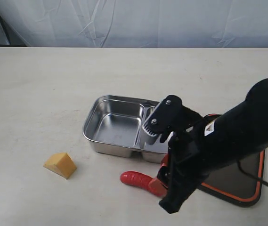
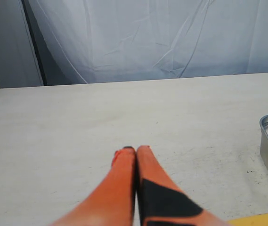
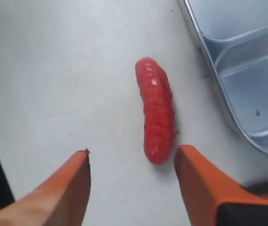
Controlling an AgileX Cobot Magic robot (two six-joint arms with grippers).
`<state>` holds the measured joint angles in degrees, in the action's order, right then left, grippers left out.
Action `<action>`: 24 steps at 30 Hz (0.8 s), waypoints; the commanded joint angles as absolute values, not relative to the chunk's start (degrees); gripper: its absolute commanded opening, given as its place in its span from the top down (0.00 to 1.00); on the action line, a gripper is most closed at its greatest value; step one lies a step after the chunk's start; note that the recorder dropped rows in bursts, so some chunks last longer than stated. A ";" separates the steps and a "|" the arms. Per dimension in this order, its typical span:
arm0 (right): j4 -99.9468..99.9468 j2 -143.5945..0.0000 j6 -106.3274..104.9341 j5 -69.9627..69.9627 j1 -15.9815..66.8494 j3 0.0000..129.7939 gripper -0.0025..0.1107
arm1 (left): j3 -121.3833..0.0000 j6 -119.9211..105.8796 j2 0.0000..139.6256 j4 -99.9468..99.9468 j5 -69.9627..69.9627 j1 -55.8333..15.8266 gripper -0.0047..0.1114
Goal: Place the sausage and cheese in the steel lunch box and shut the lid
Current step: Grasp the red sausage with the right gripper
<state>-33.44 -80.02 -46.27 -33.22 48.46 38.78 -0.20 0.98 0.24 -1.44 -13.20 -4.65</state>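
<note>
step in hand: sausage pickup, box empty.
right gripper [image 3: 134, 153] was spread, angled down, with the sausage [image 3: 156, 110] on the table just ahead of its fingertips and the lunch box [image 3: 261, 89] beside it. the next move probably called for advancing to straddle the sausage, then closing. cheese [image 1: 60, 165] lay well apart; lid [image 1: 237, 181] lay under the arm. left gripper [image 2: 134, 153] was pressed together, empty.
</note>
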 commanded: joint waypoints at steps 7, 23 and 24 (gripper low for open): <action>-34.14 -91.69 -46.38 -20.31 52.67 38.62 0.50 | 0.00 0.93 0.00 -1.66 -13.02 -4.61 0.96; -38.04 -99.01 -46.38 -13.22 52.67 38.62 0.50 | 0.00 0.93 0.00 -1.66 -12.91 -4.61 0.96; -38.04 -99.34 -46.38 -12.99 52.67 38.62 0.50 | 0.00 0.93 0.00 -1.66 -12.91 -4.61 0.96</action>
<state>-37.71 -98.45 -46.27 -14.67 52.62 38.78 -0.20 0.98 0.24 -1.44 -13.20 -4.65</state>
